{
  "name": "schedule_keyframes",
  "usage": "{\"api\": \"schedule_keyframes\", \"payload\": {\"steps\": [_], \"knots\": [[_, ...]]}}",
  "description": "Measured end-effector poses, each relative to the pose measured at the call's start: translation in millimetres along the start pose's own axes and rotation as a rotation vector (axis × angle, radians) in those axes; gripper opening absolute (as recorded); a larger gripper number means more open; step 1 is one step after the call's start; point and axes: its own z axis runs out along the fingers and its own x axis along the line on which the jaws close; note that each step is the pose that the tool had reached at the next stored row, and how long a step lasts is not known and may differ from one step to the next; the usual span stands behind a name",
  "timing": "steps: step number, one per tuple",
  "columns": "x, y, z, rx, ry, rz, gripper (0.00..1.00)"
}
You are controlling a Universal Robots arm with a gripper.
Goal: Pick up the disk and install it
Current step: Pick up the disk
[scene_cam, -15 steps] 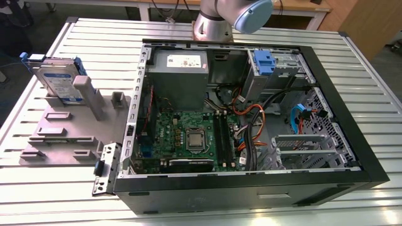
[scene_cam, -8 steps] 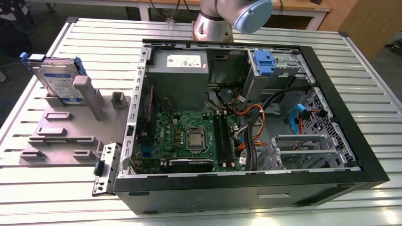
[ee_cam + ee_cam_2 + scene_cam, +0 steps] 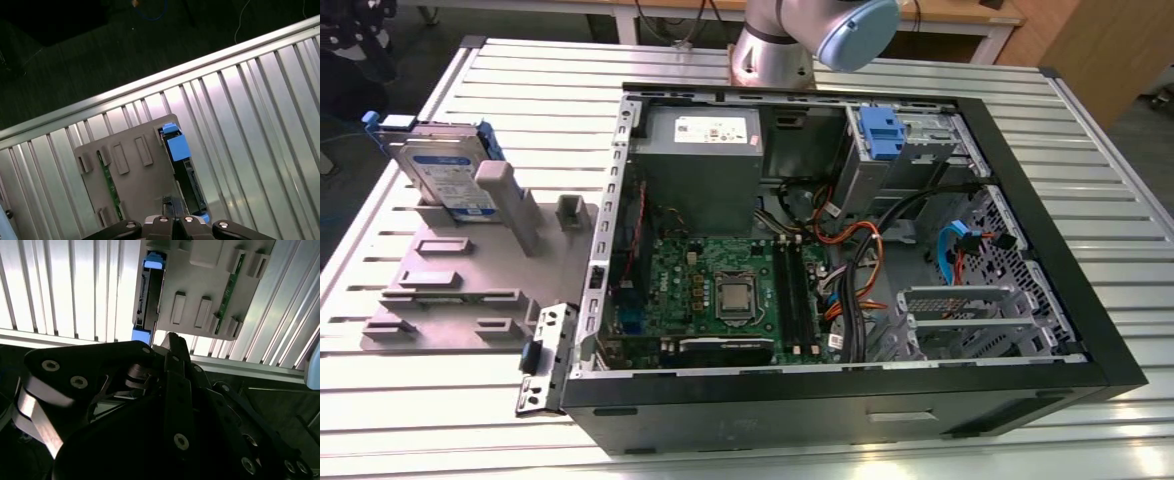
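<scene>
Furthest toward the exterior view's left, the disk (image 3: 443, 172) stands on edge in a slot of the grey fixture (image 3: 454, 275). Its labelled face shows, its blue carrier frame runs round it, and a grey post (image 3: 507, 205) of the fixture rises just beside it. The fixture lies on the slatted metal worktop (image 3: 400, 400). Next along is the open computer case (image 3: 1067, 335), lying on its side, with the grey power-supply box (image 3: 700, 160) at the end nearer the arm (image 3: 781, 50) and a blue drive bay (image 3: 883, 130) toward the exterior view's right. The disk is therefore not yet picked up and nothing is installed. In the second wrist view the gripper (image 3: 172, 341) hangs above the fixture with its fingers seemingly pressed together on nothing. Its tip sits over one blue end of the disk, which shows edge-on there, though it looks well apart from it in height. The step in hand looks like the approach to the pick. To do it well, the jaws want to be parted wider than the disk is thick, turned to straddle its two broad faces, and centred between the blue ends. They should also keep off the post and the green board (image 3: 227, 295) slotted elsewhere in the fixture. A skewed approach would likely knock the disk in its slot.
</scene>
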Motion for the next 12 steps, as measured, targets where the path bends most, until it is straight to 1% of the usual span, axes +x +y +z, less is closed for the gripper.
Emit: {"api": "schedule_keyframes", "payload": {"steps": [12], "knots": [[0.0, 0.2, 21.7, 0.0020, -0.0010, 0.000, 0.11]]}}
